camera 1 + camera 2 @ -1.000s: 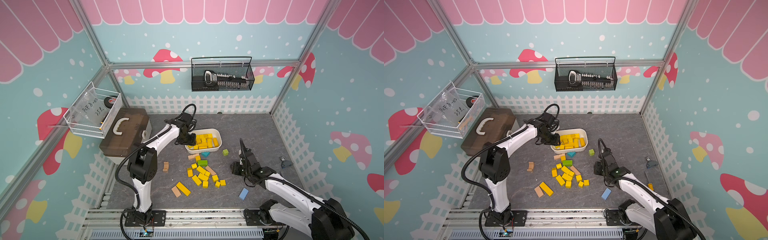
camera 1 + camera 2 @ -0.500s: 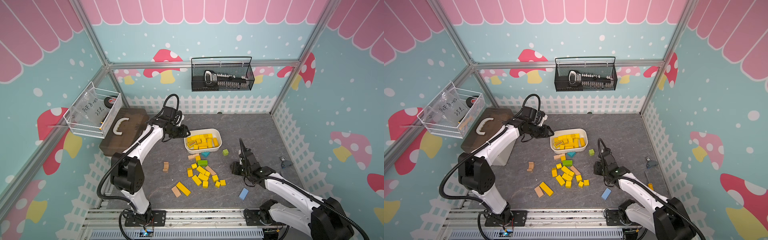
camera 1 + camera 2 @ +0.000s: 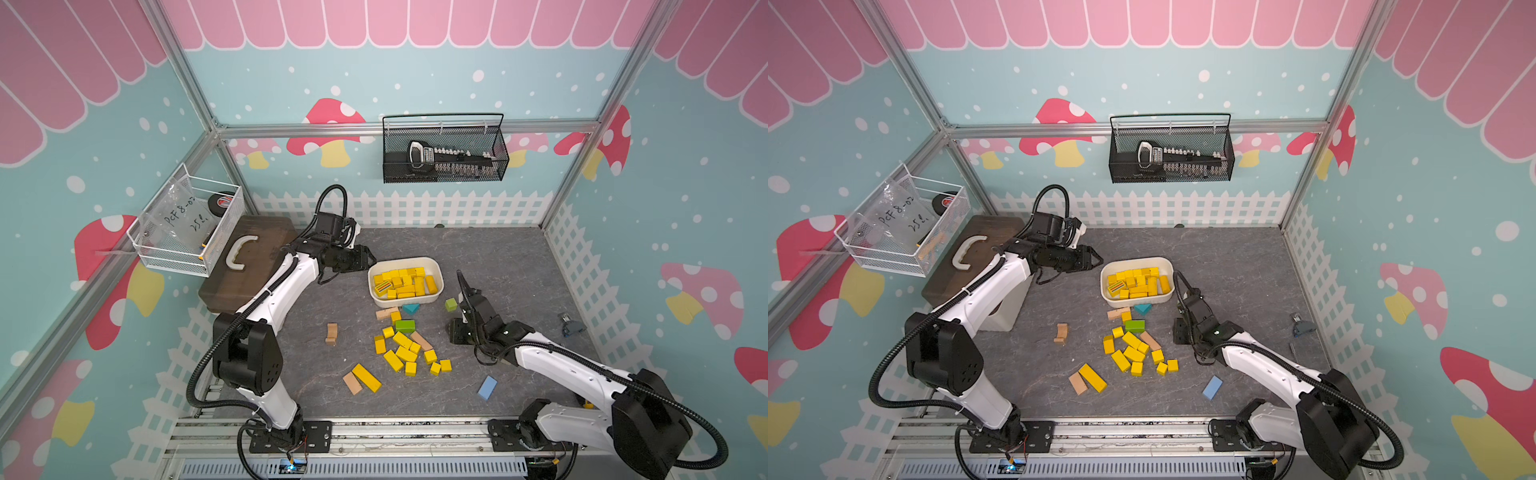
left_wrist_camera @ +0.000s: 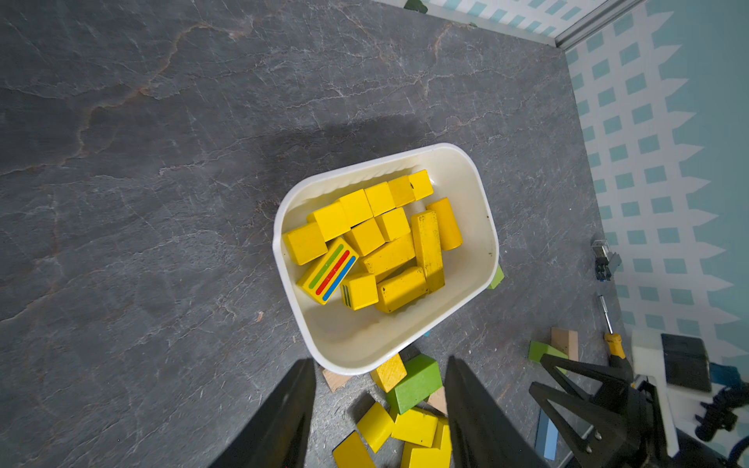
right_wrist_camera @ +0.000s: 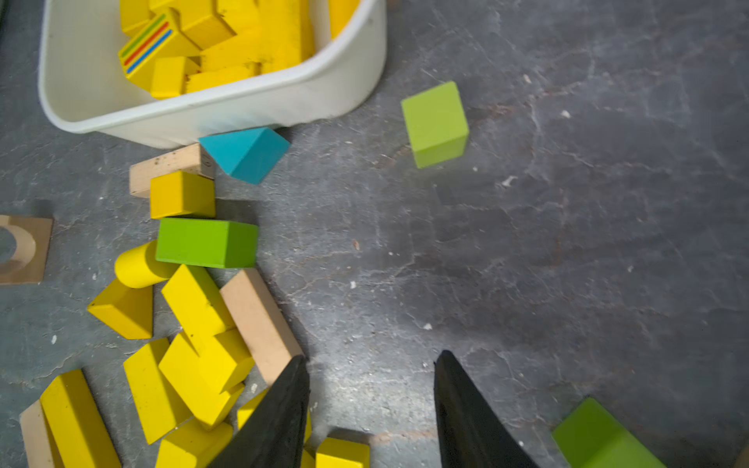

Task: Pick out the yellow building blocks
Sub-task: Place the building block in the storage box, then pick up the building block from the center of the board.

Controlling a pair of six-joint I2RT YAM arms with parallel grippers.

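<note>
Beside the parted, empty right fingers (image 5: 275, 425), left fingers (image 4: 283, 425) likewise, the yellow building blocks (image 5: 194, 308) were judged light, rigid, best pinched across flat faces.

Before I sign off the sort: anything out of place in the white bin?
Nothing stands out: the white bin holds only yellow blocks; the green cube, blue wedge and tan bar lie outside it.
</note>
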